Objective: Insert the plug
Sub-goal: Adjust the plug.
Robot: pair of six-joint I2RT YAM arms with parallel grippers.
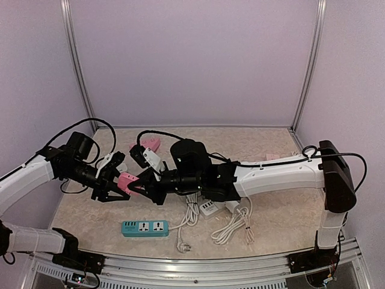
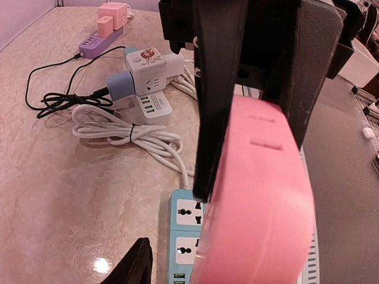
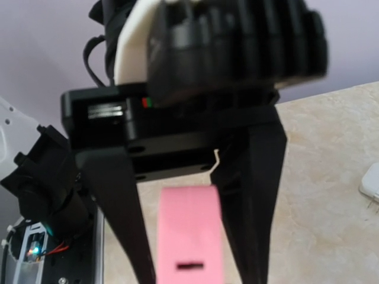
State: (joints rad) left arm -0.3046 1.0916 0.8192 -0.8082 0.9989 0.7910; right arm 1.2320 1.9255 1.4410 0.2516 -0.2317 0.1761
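Your right claw (image 2: 251, 165) clamped the plug (image 2: 260, 219) midair; your left claw (image 1: 118, 188) flanked its other end, but you couldn't tell if it gripped.

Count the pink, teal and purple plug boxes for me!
Pink: 3, the held pink box, the pink triangular box and the pink cube at the back
Teal: 1, the teal strip
Purple: 1, the purple strip
Total: 5

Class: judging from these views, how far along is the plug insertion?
Done: the right gripper holds the pink socket block above the table. In hand: the left gripper, open, is at the block's other end. Left: the white plug lies loose by the teal power strip, not inserted.
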